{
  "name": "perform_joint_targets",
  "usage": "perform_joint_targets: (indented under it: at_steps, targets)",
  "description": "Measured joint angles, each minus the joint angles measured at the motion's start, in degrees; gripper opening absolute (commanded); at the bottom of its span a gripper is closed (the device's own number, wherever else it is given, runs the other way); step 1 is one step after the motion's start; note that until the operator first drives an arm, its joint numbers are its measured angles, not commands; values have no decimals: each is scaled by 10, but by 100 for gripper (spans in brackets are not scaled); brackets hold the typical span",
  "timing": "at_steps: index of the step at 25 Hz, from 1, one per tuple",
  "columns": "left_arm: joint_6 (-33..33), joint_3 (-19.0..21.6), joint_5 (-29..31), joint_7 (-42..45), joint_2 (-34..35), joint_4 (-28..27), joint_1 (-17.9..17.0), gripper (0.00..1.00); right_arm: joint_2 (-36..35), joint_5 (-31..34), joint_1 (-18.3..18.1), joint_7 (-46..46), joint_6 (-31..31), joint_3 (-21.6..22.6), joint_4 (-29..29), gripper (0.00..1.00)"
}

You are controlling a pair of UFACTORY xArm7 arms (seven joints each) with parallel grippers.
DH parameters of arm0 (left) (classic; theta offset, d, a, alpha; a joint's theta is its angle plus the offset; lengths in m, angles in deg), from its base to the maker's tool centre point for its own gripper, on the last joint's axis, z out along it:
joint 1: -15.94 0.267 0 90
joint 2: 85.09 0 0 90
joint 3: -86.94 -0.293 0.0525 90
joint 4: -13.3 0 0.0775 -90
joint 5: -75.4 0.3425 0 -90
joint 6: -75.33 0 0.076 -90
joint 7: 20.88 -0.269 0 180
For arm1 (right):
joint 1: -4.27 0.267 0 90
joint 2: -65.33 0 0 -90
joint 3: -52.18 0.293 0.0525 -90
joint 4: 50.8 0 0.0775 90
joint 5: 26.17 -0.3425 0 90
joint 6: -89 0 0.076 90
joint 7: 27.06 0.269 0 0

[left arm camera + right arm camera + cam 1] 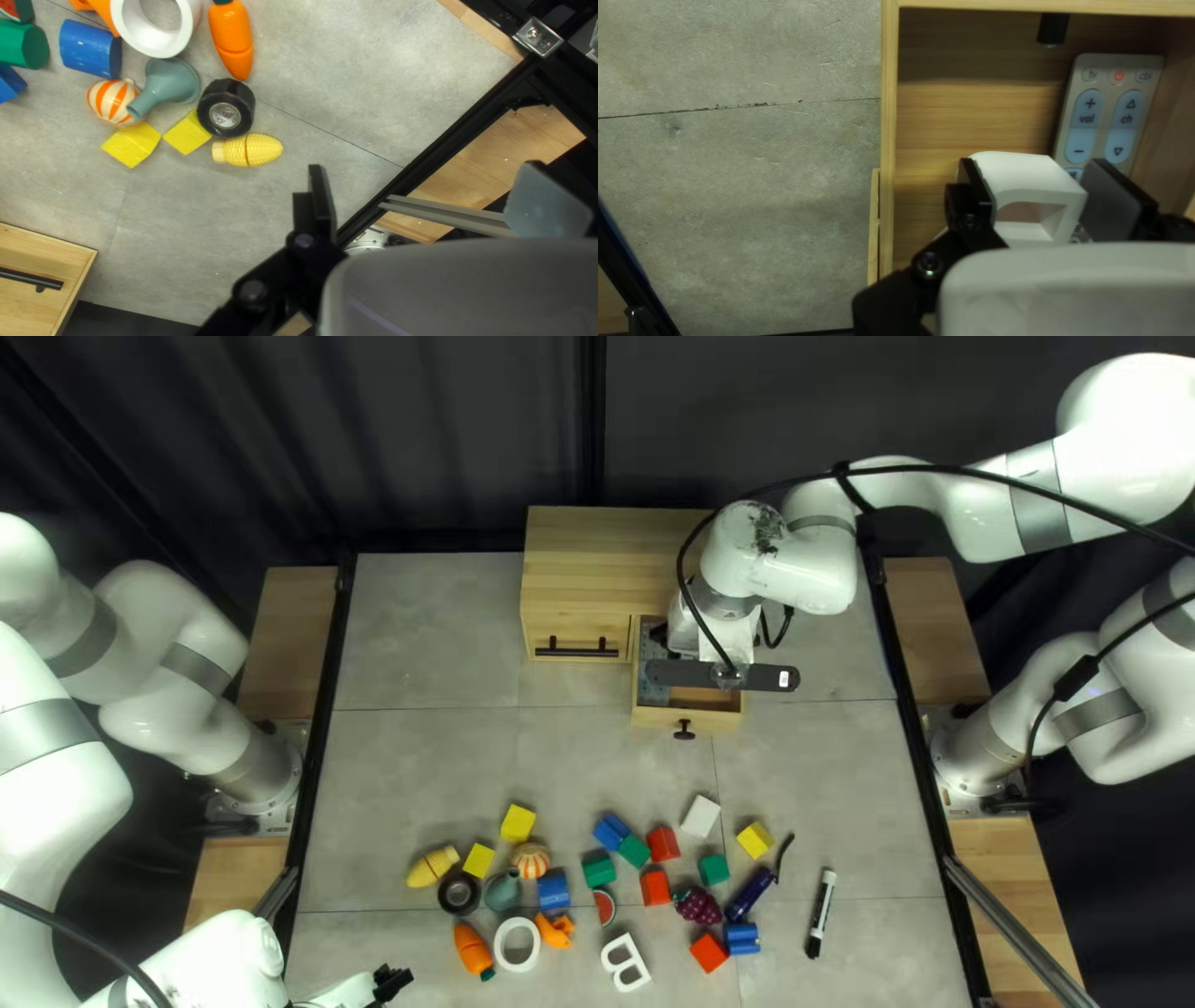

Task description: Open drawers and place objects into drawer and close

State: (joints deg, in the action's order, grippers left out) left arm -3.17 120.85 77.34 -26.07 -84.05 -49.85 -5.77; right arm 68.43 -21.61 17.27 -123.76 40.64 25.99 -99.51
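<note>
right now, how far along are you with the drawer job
The small drawer stands open and a remote lies in it. My right tool is there at a hollow white block; I can't tell whether it's gripped. Closing the drawer is left, perhaps after adding items like the toy corn.

The robot's left arm (187, 691) and right arm (878, 498) are smooth, rounded and white, with gray bands (1040, 495). A black cable (971, 471) lines the right arm, whose wrist casing (794, 570) bears dark, mottled marks; round screws (927, 264) stud black links (893, 298).
</note>
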Motion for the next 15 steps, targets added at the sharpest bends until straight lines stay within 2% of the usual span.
perform_joint_targets:
  at_steps: [15]
  targets:
    - [0, 0, 0, 0, 0, 0, 0, 100, 8, -2, -4, -29, 7, -6, 7, 0]
